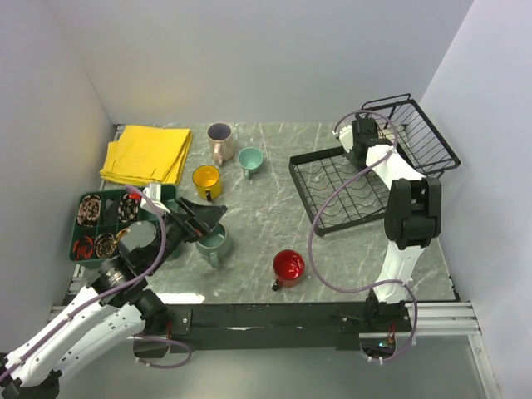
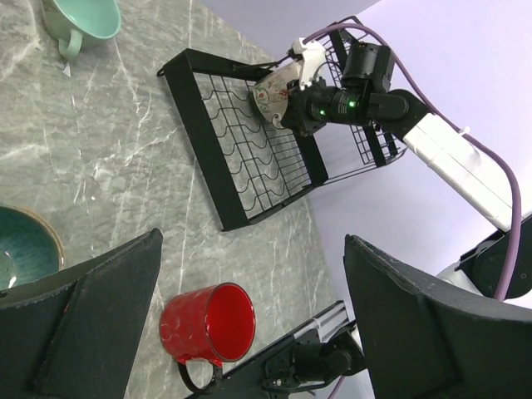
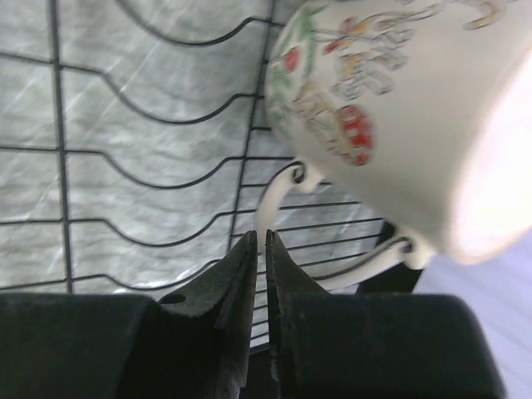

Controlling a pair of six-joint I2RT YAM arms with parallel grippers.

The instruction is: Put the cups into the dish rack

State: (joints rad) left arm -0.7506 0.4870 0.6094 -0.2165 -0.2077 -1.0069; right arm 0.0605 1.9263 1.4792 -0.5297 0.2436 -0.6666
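My right gripper (image 3: 266, 237) is shut on the cream handle (image 3: 278, 195) of a green-patterned mug (image 3: 399, 108) and holds it above the black wire dish rack (image 1: 332, 195), near the taller basket (image 1: 416, 133). In the top view this gripper (image 1: 362, 140) is at the rack's far edge. My left gripper (image 1: 204, 218) is open and empty, well above the table. The red mug (image 1: 288, 266) lies on the table, seen between my left fingers (image 2: 91, 316). The pink mug (image 1: 220, 141), teal mug (image 1: 249, 160) and yellow mug (image 1: 206, 181) stand at the back centre.
A yellow cloth (image 1: 148, 154) lies at the back left. A green compartment tray (image 1: 93, 226) with small items sits at the left edge, beside my left arm. Walls close in on both sides and behind.
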